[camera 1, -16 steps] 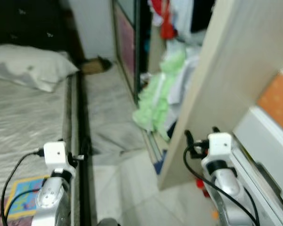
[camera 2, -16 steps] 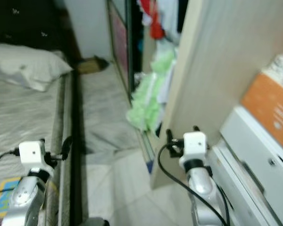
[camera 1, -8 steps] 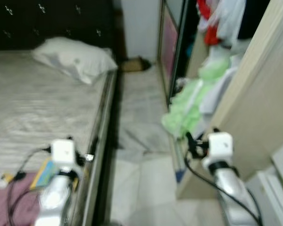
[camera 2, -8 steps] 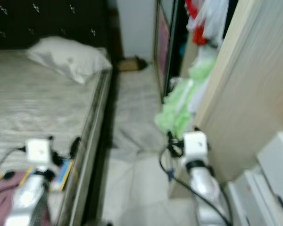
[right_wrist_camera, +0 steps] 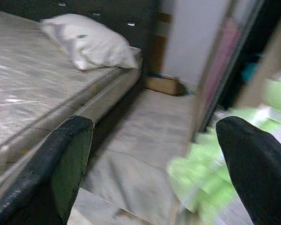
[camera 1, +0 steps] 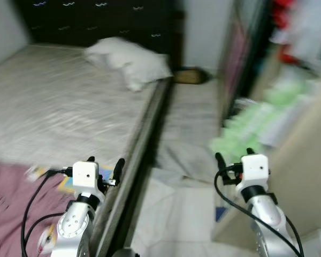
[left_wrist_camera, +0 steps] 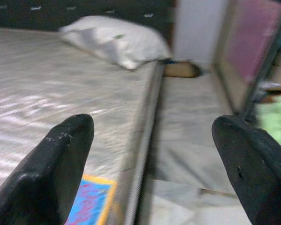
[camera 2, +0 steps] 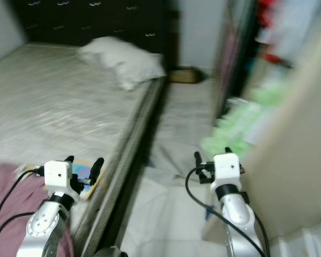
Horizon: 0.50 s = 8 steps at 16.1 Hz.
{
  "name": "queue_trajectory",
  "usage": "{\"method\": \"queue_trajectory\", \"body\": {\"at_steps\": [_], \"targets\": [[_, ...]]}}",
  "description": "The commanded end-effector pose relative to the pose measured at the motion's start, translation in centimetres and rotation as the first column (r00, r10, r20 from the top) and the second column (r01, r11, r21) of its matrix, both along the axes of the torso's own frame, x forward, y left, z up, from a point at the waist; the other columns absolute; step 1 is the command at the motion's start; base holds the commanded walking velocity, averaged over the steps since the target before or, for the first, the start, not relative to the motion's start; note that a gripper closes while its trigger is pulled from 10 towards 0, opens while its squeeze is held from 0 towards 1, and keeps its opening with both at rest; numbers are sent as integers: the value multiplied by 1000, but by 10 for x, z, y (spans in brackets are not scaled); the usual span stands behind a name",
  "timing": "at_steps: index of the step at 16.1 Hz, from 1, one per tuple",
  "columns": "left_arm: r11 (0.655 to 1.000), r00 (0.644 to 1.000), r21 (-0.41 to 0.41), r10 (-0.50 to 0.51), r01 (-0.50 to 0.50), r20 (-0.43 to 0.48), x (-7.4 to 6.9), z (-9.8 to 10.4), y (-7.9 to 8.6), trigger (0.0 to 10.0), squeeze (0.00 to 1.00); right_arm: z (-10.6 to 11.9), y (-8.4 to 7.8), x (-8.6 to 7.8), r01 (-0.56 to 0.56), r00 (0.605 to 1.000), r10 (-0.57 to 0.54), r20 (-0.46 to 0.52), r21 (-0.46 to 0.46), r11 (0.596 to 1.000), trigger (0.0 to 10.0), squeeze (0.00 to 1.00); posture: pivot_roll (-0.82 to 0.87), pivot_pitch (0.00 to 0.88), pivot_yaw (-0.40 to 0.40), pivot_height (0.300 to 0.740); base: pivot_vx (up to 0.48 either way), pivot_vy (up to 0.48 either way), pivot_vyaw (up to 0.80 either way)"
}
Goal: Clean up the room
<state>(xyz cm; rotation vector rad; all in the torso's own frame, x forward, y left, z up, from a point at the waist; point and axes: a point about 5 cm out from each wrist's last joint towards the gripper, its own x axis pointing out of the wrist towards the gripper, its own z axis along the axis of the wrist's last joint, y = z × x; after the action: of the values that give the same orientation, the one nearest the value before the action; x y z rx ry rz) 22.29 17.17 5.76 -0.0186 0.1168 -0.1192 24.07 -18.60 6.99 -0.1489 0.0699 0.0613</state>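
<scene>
A bed [camera 1: 59, 107] with a grey striped mattress and a white pillow [camera 1: 131, 67] lies on my left. A maroon cloth [camera 1: 10, 193] and a colourful flat item [left_wrist_camera: 91, 201] rest on its near corner. Pale green clothes [camera 1: 246, 128] spill from the wardrobe onto the floor at right. My left gripper [camera 1: 106, 160] hovers open over the bed's near edge, holding nothing. Above the floor by the green clothes, my right gripper [camera 1: 234, 154] is open too, with nothing between its fingers. The head views are blurred.
A narrow aisle runs between the bed and the wardrobe, with a grey sheet [camera 1: 187, 134] on its floor. A brown box [camera 1: 190, 76] sits at the aisle's far end by the wall. A light wooden wardrobe panel [camera 1: 305, 176] stands close on my right.
The camera has swung left, so the bed and pillow now sit further right and the wardrobe has slid to the edge. The maroon cloth has come into view. Both grippers stay open.
</scene>
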Motion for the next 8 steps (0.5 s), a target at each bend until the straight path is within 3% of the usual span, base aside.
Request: {"method": "queue_trajectory", "body": {"at_steps": [1, 8], "targets": [[1000, 1000, 15, 10, -10, 3, 0, 1, 3, 10000, 0, 2, 5, 2, -25, 1000, 24, 11, 13, 1000, 10000, 0, -26, 0, -23, 740, 0, 0, 800], [1000, 1000, 15, 10, -10, 3, 0, 1, 3, 10000, 0, 2, 5, 2, -25, 1000, 24, 11, 13, 1000, 10000, 0, -26, 0, -23, 740, 0, 0, 800]]}}
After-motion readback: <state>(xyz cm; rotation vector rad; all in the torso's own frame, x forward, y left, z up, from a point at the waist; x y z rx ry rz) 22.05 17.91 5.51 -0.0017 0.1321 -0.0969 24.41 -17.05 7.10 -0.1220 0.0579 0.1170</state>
